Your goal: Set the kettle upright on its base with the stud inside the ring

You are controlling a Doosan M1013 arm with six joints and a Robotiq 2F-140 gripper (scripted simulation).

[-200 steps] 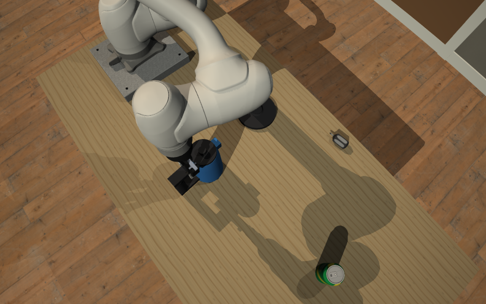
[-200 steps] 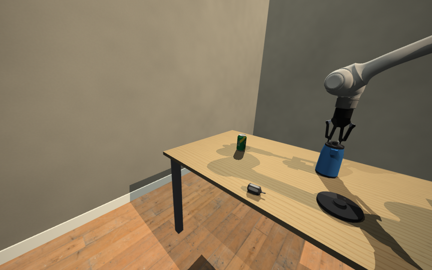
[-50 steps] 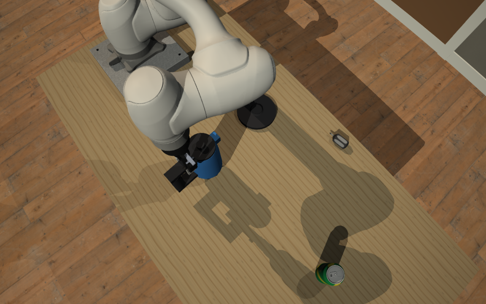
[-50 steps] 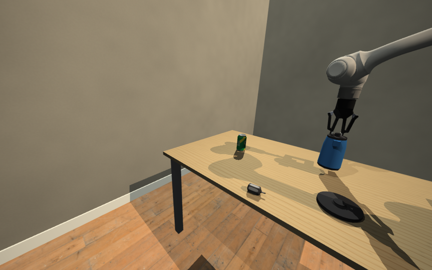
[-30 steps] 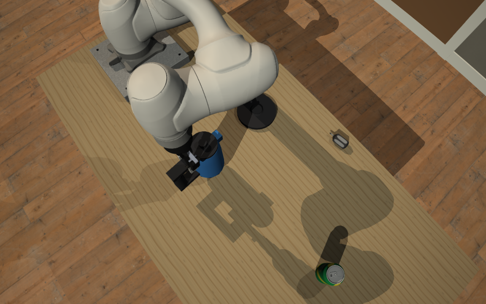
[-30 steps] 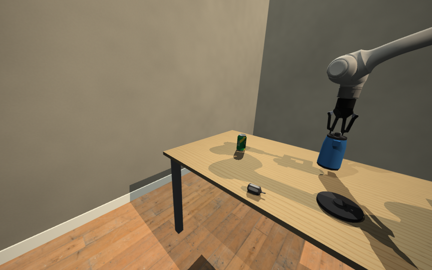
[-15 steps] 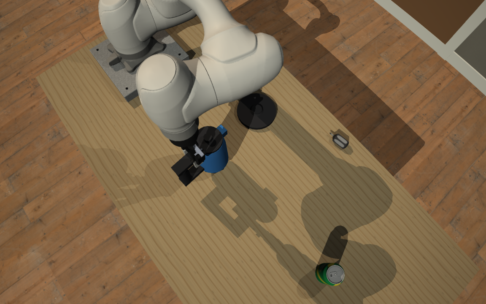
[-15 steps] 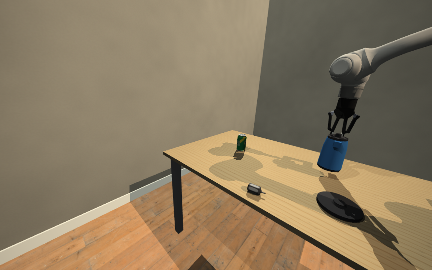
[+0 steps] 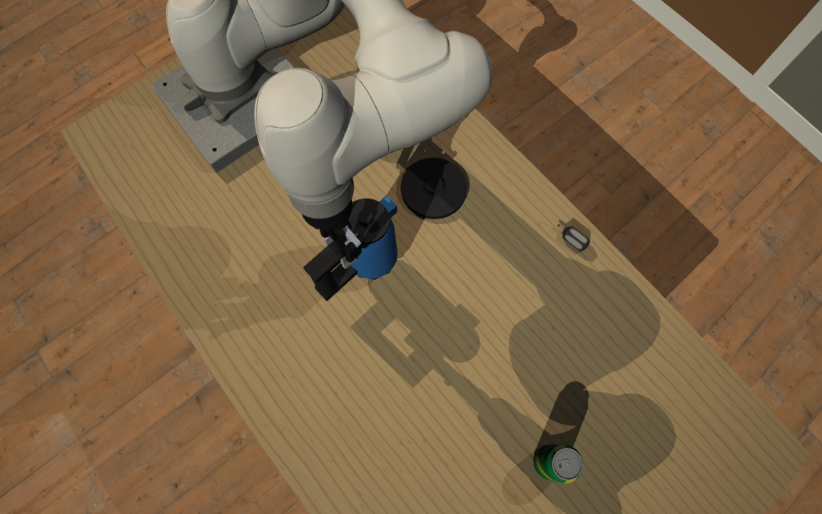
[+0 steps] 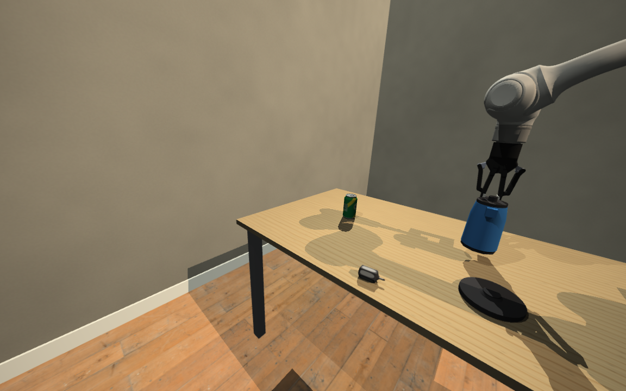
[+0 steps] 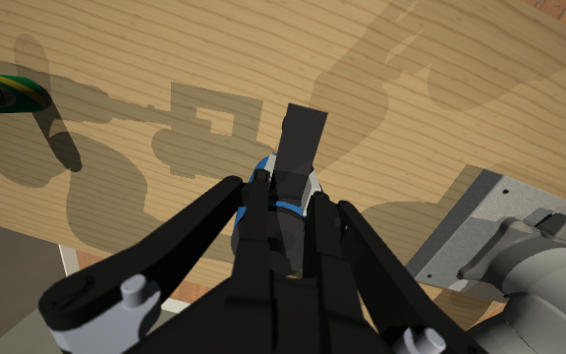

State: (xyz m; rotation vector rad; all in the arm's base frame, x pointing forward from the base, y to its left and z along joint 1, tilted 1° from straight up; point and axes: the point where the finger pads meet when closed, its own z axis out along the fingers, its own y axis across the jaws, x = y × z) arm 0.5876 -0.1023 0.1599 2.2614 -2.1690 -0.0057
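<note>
My gripper [image 10: 495, 195] is shut on the top of a blue kettle [image 10: 484, 226] with a black lid and handle. The kettle hangs upright, slightly tilted, well above the table. It also shows in the overhead view [image 9: 375, 248] and between my fingers in the wrist view [image 11: 283, 189], where the black handle sticks out ahead. The black round base [image 10: 493, 297] with its centre stud lies flat on the table, nearer the table's near edge than the kettle. In the overhead view the base [image 9: 434, 187] is up and to the right of the kettle, apart from it.
A green soda can [image 10: 350, 205] stands at the far end of the table. A small grey object [image 10: 368, 274] lies near the table's front edge. The arm's grey mounting plate [image 9: 210, 121] is at the other end.
</note>
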